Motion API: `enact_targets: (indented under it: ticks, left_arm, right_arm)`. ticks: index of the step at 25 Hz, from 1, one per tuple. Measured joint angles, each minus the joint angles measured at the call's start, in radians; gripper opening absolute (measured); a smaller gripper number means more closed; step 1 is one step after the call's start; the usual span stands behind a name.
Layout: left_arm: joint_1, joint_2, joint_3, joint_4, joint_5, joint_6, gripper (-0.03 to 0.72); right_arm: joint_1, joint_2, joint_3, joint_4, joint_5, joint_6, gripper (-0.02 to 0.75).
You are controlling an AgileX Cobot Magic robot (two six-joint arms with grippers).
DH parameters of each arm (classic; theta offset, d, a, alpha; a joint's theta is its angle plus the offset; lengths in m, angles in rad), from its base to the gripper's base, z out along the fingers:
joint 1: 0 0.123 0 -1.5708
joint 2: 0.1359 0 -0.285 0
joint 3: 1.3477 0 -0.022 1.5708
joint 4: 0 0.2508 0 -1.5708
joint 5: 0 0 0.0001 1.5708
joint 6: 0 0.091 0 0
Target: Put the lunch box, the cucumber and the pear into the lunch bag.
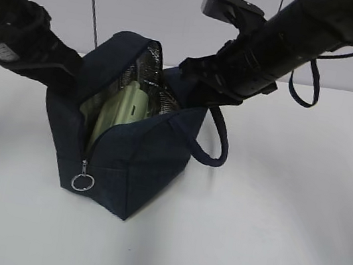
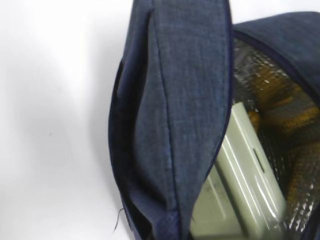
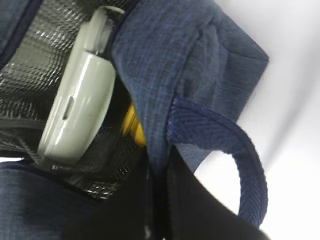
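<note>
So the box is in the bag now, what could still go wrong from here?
The lunch box stands on edge and sticks up into the opening of the lunch bag; it could block the zipper or crowd later items. Both arms press close against the bag's sides, so pulling away might tip it. Only a yellow patch shows behind the box; the cucumber is not visible.

Exterior camera looked down at a slant on the lunch bag (image 1: 125, 158) at frame centre. Both wrist cameras sat very close against the bag's sides. All three views shared the lunch box (image 1: 119, 113) inside.
</note>
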Motion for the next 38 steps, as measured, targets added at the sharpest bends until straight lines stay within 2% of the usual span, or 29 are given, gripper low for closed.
enact_targets:
  ticks: [6, 13, 15, 17, 20, 23, 33, 38]
  left_arm:
    - [-0.069, 0.085, -0.099, -0.015, 0.012, 0.000, -0.006]
    - [-0.075, 0.099, -0.115, -0.018, 0.016, 0.000, 0.013]
    - [-0.075, 0.099, -0.115, -0.018, 0.016, 0.002, 0.076]
    - [-0.075, 0.099, -0.116, -0.024, 0.016, 0.002, 0.191]
    - [-0.075, 0.099, -0.116, -0.031, 0.016, 0.002, 0.310]
    - [-0.075, 0.099, -0.116, -0.038, 0.025, 0.019, 0.342]
    - [-0.075, 0.008, -0.115, -0.098, 0.031, 0.139, 0.351]
    - [-0.075, -0.117, -0.006, -0.223, -0.105, 0.276, 0.351]
  right_arm:
    - [-0.088, -0.077, 0.118, 0.015, -0.024, -0.026, 0.006]
    - [-0.095, -0.081, 0.125, 0.038, -0.041, -0.057, 0.021]
    - [-0.095, -0.081, 0.126, 0.047, -0.045, -0.077, 0.093]
    - [-0.095, -0.083, 0.126, 0.057, -0.051, -0.085, 0.232]
    - [-0.095, -0.088, 0.126, 0.071, -0.057, -0.094, 0.450]
    - [-0.095, -0.092, 0.126, 0.075, -0.059, -0.111, 0.520]
    - [-0.095, -0.241, 0.137, 0.047, -0.063, -0.125, 0.536]
    - [-0.088, -0.366, 0.225, 0.041, -0.122, -0.153, 0.515]
